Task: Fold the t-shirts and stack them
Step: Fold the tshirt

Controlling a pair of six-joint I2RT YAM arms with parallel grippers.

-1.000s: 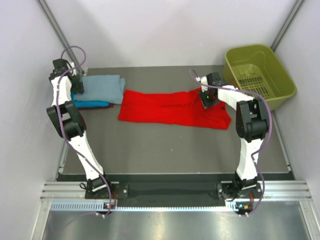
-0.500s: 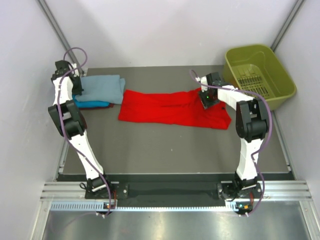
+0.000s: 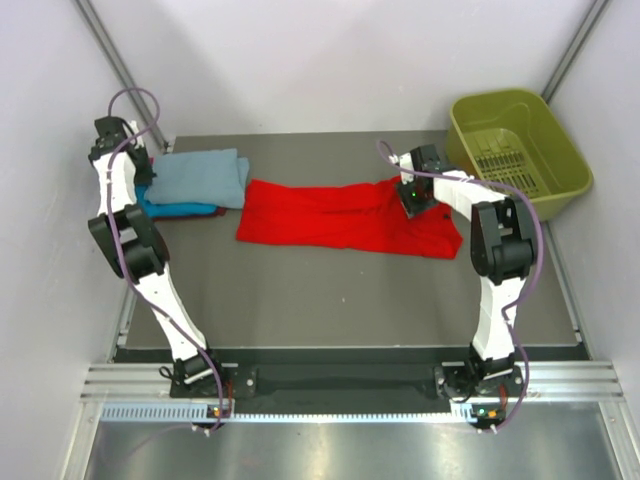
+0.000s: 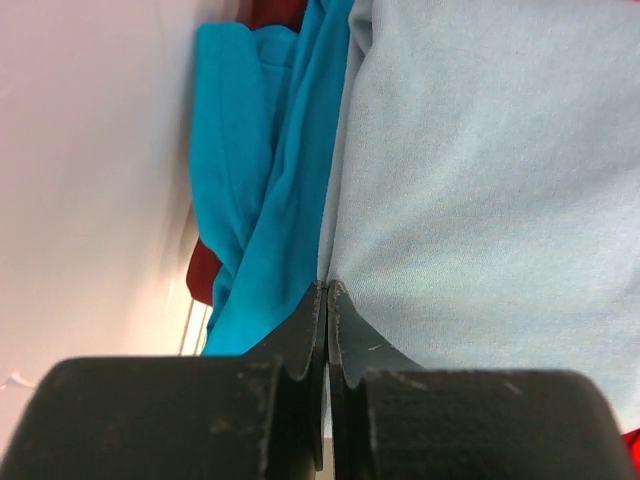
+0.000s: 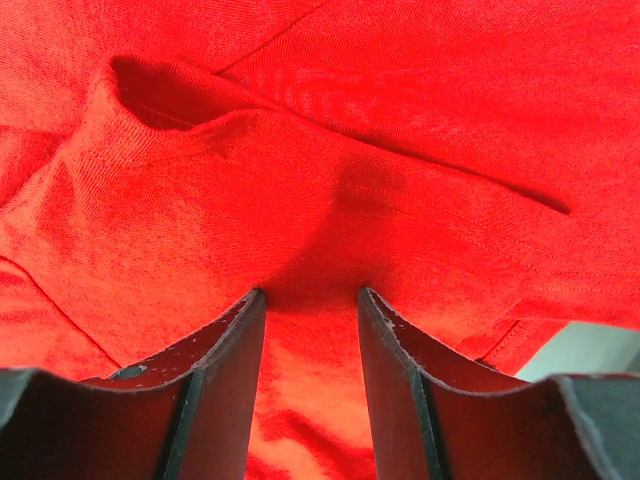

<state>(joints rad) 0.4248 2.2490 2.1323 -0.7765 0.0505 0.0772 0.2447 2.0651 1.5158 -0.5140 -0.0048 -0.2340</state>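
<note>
The red t-shirt (image 3: 330,215) lies partly folded as a long strip across the middle of the table. My right gripper (image 3: 415,198) stands on its right part, jaws open, and red cloth (image 5: 400,100) fills the gap between the fingers (image 5: 310,295). At the back left, a folded grey-blue t-shirt (image 3: 205,175) lies on top of a turquoise one (image 3: 175,208). My left gripper (image 3: 140,170) is at the left edge of that stack. In the left wrist view it (image 4: 328,285) is shut on the edge of the grey-blue shirt, over the seam between grey-blue (image 4: 500,180) and turquoise (image 4: 250,170).
An olive-green plastic basket (image 3: 505,96) stands at the back right corner. White walls close in the table on the left, back and right. A dark red cloth edge (image 4: 205,270) shows under the turquoise shirt beside the left wall.
My left gripper has shut on the left edge of the grey-blue shirt. The right gripper and the red shirt have not moved.
</note>
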